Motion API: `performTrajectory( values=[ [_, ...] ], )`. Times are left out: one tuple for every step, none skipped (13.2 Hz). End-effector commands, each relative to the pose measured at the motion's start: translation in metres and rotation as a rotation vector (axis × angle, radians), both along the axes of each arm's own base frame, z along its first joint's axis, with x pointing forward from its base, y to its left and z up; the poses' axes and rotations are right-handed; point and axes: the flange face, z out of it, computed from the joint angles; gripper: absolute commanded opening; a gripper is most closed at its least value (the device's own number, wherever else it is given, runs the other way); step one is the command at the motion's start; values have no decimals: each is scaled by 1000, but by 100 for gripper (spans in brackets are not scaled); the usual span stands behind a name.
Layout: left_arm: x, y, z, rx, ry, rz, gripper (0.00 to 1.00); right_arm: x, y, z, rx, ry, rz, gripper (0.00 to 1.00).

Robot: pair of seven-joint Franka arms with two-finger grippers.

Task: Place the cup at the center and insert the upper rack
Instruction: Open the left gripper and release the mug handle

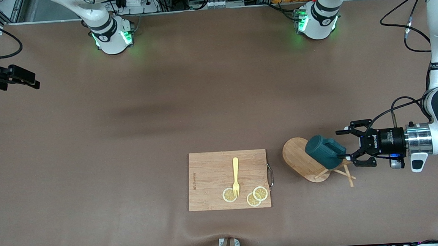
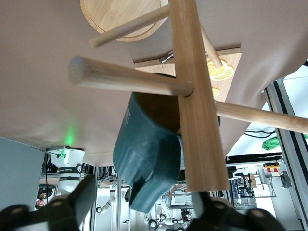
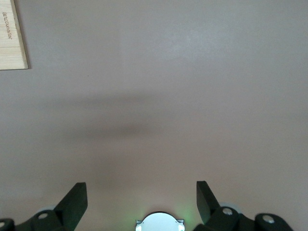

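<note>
teal cup [image 1: 324, 150] apparently hangs on upright bamboo upper rack [image 1: 301, 159].

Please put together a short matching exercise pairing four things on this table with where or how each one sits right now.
Things:
1. dark teal cylindrical cup
2. pale yellow plastic fork
3. light bamboo mug tree
4. left hand

Places or states:
A. standing upright on the table, toward the left arm's end
B. open, beside the cup
C. hanging on the upright rack
D. on the rectangular wooden cutting board, tines on a lemon slice

Pairs: 1-C, 2-D, 3-A, 4-B
</note>
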Motion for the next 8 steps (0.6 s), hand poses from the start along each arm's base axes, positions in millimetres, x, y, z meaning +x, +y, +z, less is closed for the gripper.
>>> performTrajectory(
  values=[
    [1,1,9,1,-5,1,100,-2,7,1,-5,-2,-2,100],
    [1,1,11,0,-8,1,100,-2,7,1,-5,-2,0,100],
    [0,2,13,1,-8,2,100,-2,7,0,-5,-2,-3,100],
    [0,4,19,6,-9,7,100,-2,7,0,-5,-2,-2,100],
    [-1,5,24,10,-11,10,100,-2,7,0,-5,-2,-2,100],
    [-3,6,30,11,-6,7,100,-2,6,0,-5,-2,-3,100],
    [-5,8,39,19,-12,9,100,-2,6,0,-5,-1,-5,100],
    [-7,15,53,29,-31,19,100,-2,6,0,-5,-1,-5,100]
  ],
)
